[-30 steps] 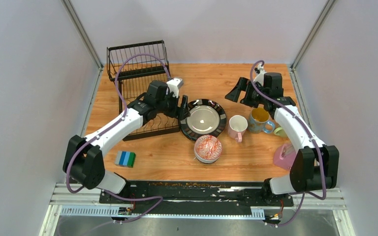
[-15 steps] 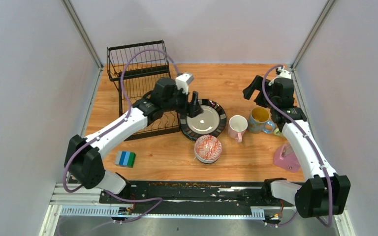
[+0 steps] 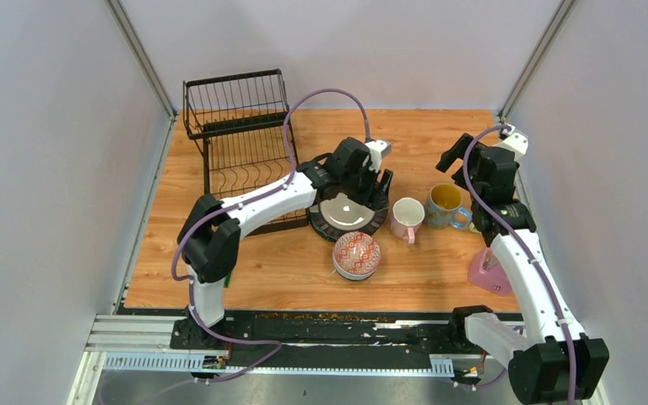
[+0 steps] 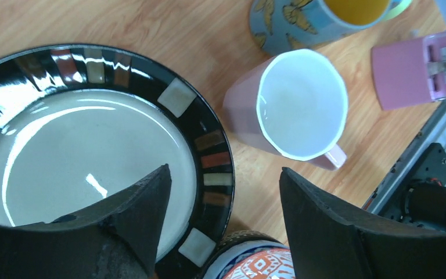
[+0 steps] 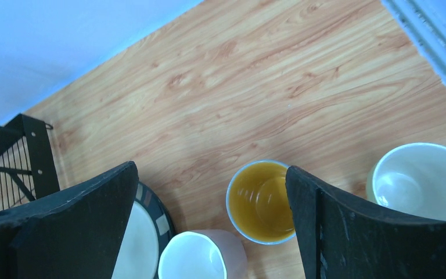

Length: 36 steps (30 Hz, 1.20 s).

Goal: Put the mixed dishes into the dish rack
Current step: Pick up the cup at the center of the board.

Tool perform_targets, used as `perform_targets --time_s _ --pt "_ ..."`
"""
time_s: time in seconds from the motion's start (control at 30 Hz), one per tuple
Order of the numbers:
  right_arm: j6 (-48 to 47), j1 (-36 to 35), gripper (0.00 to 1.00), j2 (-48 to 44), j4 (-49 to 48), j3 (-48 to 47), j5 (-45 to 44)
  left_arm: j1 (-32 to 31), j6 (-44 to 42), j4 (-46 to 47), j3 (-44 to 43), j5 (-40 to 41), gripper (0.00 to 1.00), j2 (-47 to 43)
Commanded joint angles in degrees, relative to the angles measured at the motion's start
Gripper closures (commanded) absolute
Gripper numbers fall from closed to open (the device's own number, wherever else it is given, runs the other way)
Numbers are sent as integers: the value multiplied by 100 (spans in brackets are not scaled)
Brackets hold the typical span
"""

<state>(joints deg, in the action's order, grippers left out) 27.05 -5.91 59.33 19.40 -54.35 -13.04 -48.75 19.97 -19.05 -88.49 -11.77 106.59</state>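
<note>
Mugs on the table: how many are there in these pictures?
3. The pink mug stands right of the black-rimmed plate, the blue-yellow mug right of it, and a pale green mug farther right, mostly hidden under the right arm in the top view.

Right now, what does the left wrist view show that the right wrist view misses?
Only the left wrist view: the patterned bowl at its bottom edge and the pink container at the right. Only the right wrist view: a corner of the dish rack and the pale wall. Both: the black-rimmed plate, the pink mug and the blue-yellow mug.
</note>
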Motion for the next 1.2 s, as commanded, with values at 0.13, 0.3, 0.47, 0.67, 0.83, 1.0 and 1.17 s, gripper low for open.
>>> perform_targets --time_s 0.13,0.3,0.47,0.67,0.83,1.0,1.17 --pt "141 -13 0 -310 -343 130 -699 -268 302 -365 -872 250 28 611" --pt "116 -13 0 -352 -402 114 -823 -466 385 -418 -1221 306 29 899" --pt "84 -10 0 -323 -502 143 -847 -579 447 -712 -1557 484 33 1284" --pt "50 -8 0 -309 -549 167 -908 -589 453 -824 -1711 691 37 1445" --pt "68 -9 0 -313 -566 205 -918 -626 453 -889 -1909 732 44 1592" --pt "84 -14 0 -317 -582 241 -899 -668 512 -964 -2079 754 47 1734" --pt "4 -10 0 -288 -604 212 -844 -695 586 -981 -2138 760 57 1810"
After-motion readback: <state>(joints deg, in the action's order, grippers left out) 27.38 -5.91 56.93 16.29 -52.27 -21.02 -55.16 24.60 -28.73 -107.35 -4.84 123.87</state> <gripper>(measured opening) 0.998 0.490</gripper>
